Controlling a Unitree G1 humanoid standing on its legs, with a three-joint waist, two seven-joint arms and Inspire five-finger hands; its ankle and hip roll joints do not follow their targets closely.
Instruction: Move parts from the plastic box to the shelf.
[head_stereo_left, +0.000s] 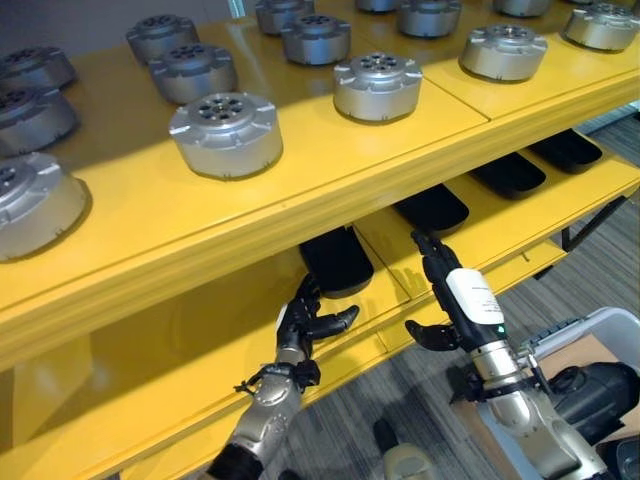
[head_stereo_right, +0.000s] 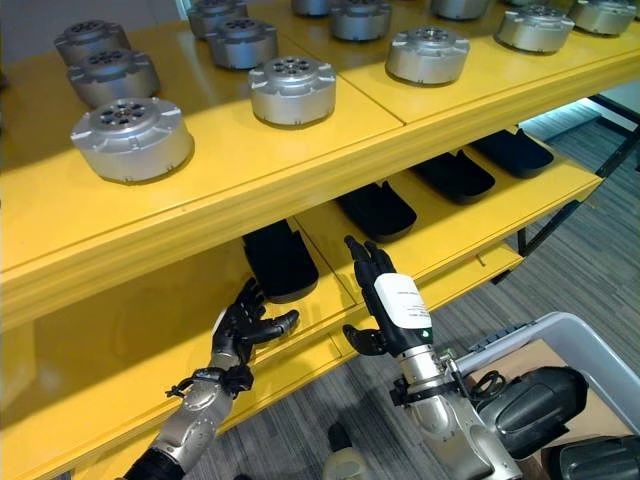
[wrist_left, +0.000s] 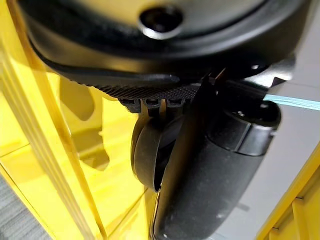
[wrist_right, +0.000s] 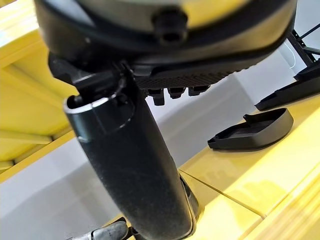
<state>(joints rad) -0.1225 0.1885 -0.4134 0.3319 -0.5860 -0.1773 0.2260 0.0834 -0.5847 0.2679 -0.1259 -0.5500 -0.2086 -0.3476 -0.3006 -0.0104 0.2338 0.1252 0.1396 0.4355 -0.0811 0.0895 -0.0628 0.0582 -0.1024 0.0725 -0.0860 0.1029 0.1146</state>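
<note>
In the left eye view, nearest the camera, the right hand (head_stereo_left: 468, 300) is held upright in front of the lower shelf (head_stereo_left: 200, 350), fingers straight and nothing held; the left hand (head_stereo_left: 303, 325) is spread flat at that shelf's front edge, also empty. At the lower right corner the white rim of the plastic box (head_stereo_left: 600, 325) is seen, with dark shapes inside that cannot be identified. The upper shelf (head_stereo_left: 330, 170) carries the parts (head_stereo_left: 226, 133): round silver metal discs with notched rims, set well apart in rows. Each part lies flat, its round axis vertical and its holed face upward; no long axis is presented, so no sideways alignment is judged necessary. In the right eye view the same layout is confirmed: black trays (head_stereo_right: 280, 260) are lined along the lower shelf, and both hands are empty. In the left wrist view, yellow shelf surface is seen past the dark palm, with nothing gripped. In the right wrist view, a black tray (wrist_right: 250, 131) is seen beyond the straight fingers. The step in hand is judged to be a return to the box. A part should be gripped across its rim, kept level, and set holed face up in a free space clear of its neighbours.
</note>
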